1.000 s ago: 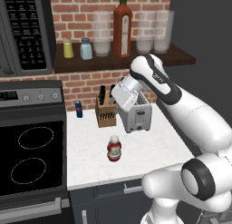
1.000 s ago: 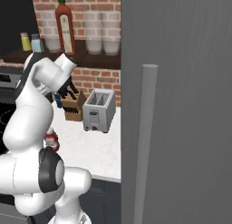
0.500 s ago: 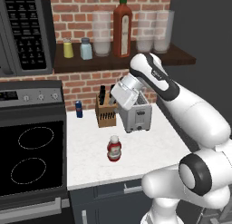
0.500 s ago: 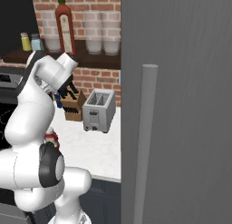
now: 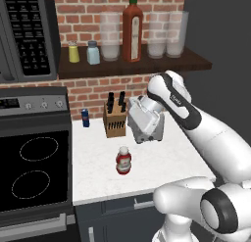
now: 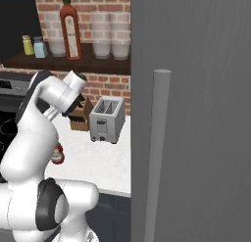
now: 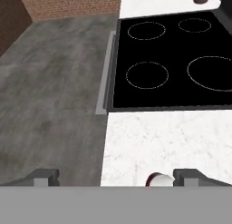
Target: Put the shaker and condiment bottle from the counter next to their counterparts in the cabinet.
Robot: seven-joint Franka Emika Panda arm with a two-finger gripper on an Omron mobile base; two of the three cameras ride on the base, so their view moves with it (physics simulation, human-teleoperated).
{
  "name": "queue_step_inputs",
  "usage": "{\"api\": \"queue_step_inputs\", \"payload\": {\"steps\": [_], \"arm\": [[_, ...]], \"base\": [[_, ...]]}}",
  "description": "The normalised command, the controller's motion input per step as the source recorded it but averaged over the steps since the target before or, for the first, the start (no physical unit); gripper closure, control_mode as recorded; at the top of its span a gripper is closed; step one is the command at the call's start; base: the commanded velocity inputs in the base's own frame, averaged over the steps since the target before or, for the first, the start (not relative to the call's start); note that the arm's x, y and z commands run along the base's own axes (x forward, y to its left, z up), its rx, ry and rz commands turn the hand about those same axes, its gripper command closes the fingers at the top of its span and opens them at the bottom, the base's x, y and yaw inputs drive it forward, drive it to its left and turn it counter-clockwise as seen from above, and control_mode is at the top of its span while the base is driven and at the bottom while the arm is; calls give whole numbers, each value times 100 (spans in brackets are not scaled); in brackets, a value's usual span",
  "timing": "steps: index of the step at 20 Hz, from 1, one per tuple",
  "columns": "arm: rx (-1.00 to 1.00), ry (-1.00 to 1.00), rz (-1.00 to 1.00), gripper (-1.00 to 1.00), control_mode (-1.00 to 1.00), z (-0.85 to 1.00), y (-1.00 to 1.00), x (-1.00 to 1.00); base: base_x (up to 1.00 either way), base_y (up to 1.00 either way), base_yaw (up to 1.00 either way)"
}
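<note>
The condiment bottle (image 5: 123, 160) stands upright on the white counter (image 5: 166, 157), red with a white cap; the arm partly covers the bottle (image 6: 57, 155) in the right base view. My gripper (image 5: 138, 133) hangs open above and behind it, in front of the toaster, with nothing between its fingers. In the hand view the gripper (image 7: 118, 177) shows wide-apart tips, and the bottle's cap (image 7: 158, 179) sits just inside the right one. The shaker (image 5: 92, 52) stands in the cabinet (image 5: 137, 65) beside the yellow shaker (image 5: 73, 52). The tall red-brown bottle (image 5: 132, 30) stands further right on the same shelf.
A knife block (image 5: 114, 119), a toaster (image 6: 107, 119) and a small blue can (image 5: 85, 117) stand at the back of the counter. The black stove (image 5: 34, 172) adjoins on the left, below a microwave (image 5: 24, 30). Glasses (image 5: 166, 34) line the shelf. A grey fridge door (image 6: 196, 113) rises on the right.
The hand has dropped a little toward the counter and stays open. The bottle and the things on the shelf have not moved.
</note>
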Motion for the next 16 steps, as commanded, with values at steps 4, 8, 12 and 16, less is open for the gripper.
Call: {"api": "queue_step_inputs", "payload": {"steps": [4, 8, 12, 16], "arm": [[-3, -15, -7, -100, -100, -73, -45, -31], [0, -6, -1, -100, -100, -22, -9, -4], [0, 0, 0, -100, -100, 0, 0, 0], [0, 0, 0, -100, -100, -16, 0, 2]], "base": [[0, 0, 0], [0, 0, 0], [0, 0, 0], [0, 0, 0]]}}
